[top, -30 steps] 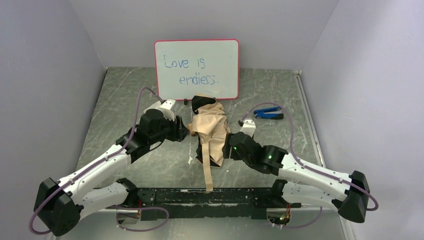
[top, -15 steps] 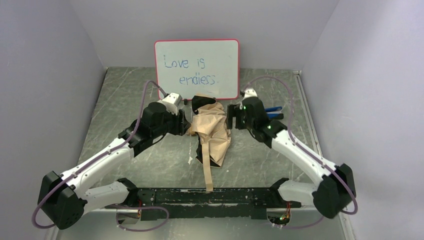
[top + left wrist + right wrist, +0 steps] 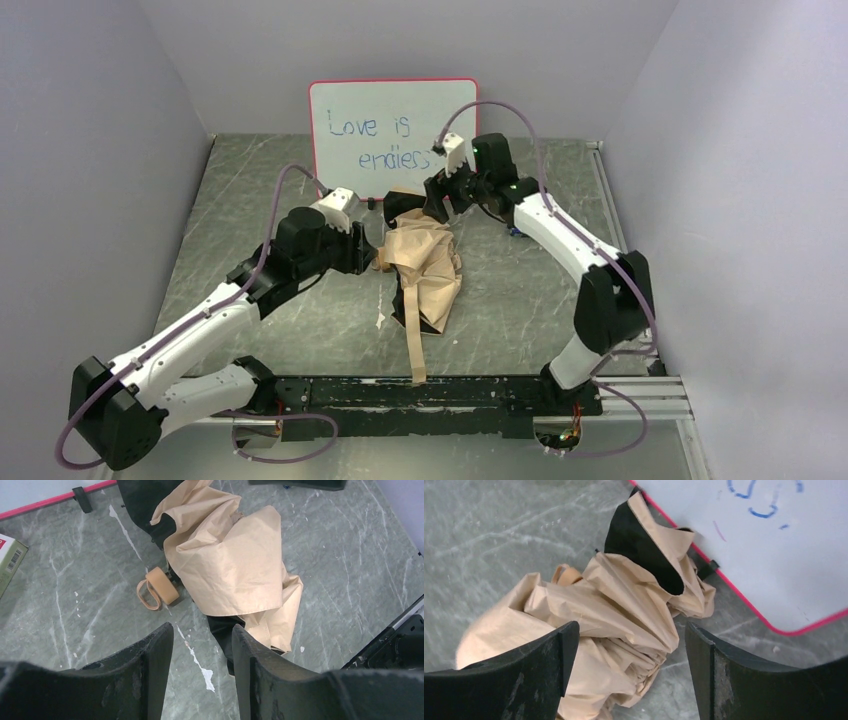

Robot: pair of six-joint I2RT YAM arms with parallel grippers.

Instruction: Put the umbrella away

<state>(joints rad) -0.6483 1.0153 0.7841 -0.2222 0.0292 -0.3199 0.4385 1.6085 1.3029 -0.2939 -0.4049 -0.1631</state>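
The umbrella [image 3: 425, 265] lies folded in a crumpled tan and black bundle mid-table, just in front of the whiteboard, its strap [image 3: 415, 355] trailing toward the near edge. My left gripper [image 3: 368, 255] hovers at its left side; in the left wrist view the left gripper [image 3: 202, 630] is open and empty, with the umbrella [image 3: 235, 565] and its pale tan handle [image 3: 159, 586] just ahead. My right gripper [image 3: 435, 200] hangs over the bundle's far end. In the right wrist view the right gripper [image 3: 631, 627] is open above the umbrella's fabric [image 3: 609, 615], gripping nothing.
A pink-framed whiteboard [image 3: 392, 135] stands upright at the back, close behind the right gripper; it also shows in the right wrist view as the whiteboard [image 3: 774, 555]. A white-red box [image 3: 7, 555] lies at the left. A bit of a blue tool [image 3: 515, 232] peeks from under the right arm.
The right arm swung from the umbrella's near right side up to its far end by the whiteboard, jaws widening. The left arm barely shifted.
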